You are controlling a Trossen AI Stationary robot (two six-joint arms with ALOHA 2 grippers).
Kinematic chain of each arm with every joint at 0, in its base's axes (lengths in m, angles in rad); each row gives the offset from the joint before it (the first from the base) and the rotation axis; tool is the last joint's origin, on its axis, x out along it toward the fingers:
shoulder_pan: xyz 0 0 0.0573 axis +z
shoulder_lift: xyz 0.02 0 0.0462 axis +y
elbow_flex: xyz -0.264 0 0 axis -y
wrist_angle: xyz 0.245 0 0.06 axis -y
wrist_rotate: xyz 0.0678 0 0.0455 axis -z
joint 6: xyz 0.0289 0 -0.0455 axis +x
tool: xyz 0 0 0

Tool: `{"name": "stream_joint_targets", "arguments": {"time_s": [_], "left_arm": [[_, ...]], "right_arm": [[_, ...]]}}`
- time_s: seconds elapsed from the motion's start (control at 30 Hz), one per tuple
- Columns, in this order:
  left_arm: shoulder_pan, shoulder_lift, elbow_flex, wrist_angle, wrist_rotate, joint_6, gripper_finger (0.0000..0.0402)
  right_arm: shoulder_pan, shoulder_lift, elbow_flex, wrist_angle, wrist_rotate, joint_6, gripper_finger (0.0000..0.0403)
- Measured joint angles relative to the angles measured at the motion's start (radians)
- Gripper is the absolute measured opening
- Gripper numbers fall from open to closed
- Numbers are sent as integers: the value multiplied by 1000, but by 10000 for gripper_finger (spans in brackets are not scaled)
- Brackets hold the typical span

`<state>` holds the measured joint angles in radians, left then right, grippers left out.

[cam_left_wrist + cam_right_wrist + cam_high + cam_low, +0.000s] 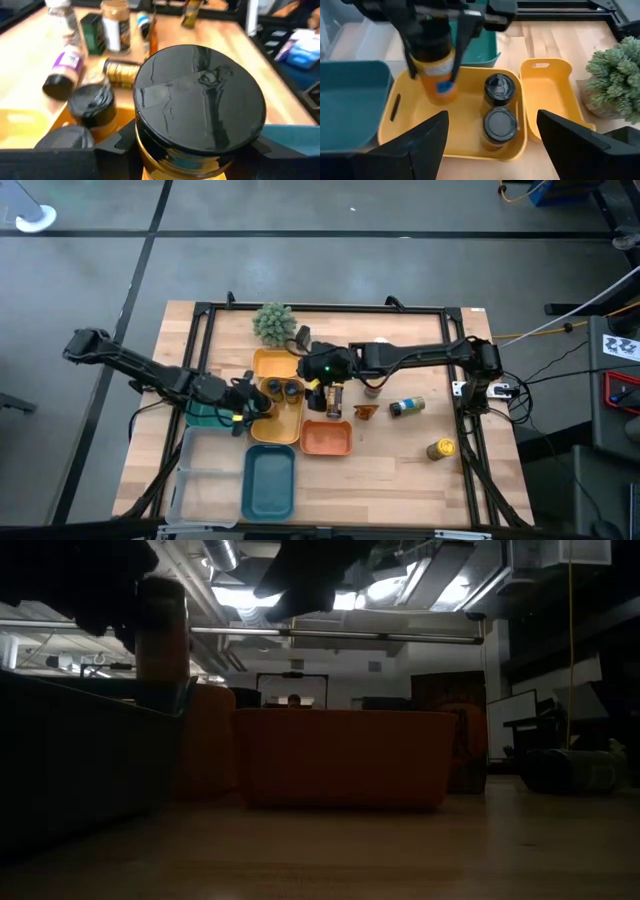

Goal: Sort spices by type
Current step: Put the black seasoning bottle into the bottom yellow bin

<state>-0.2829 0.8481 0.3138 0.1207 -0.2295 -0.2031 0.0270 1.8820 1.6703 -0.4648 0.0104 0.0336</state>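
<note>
Here, a black-capped jar with an orange label (436, 62) is gripped by the left gripper (434, 47), whose fingers are pressed against its two sides, and it is held upright above the yellow tray (405, 131). In the left wrist view the jar's glossy black cap (199, 102) is seen from above, filling the middle of the frame. Two other black-capped jars (498, 107) are stood one next to the other inside the same yellow tray, just beside the held jar. A second yellow tray (549, 97) is set touching the first, and a fuzzy green plant (616, 80) is placed near it. The right gripper (318, 368) is held over the middle of the table with its fingers (580, 145) spread wide and nothing between them. More spices are left on the bare wood: a jar lying on its side (407, 407), a yellow-capped jar (441, 447) well apart toward the table's right edge, and a brown packet (365, 411). An orange tray (326, 438) and a teal tray (269, 482) are also seen on the wooden table (400, 470)
</note>
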Motion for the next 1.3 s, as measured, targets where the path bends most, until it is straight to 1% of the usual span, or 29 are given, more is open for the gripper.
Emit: {"name": "stream_joint_targets", "arguments": {"time_s": [0.17,0.3,0.5,0.73,1.03,1.3], "left_arm": [[0,78,0,0,-60,-32,181],[0,133,0,1,-84,-56,182],[0,188,0,2,-149,-71,182],[7,238,0,6,-162,-108,182],[7,286,0,56,-169,-92,182],[7,308,0,57,-170,-86,183]], "right_arm": [[27,1,0,2,7,47,303],[55,16,0,3,7,52,303],[94,28,0,22,6,52,303],[120,30,0,27,6,52,303],[118,30,0,28,9,52,303],[117,30,0,27,9,52,303]]}}
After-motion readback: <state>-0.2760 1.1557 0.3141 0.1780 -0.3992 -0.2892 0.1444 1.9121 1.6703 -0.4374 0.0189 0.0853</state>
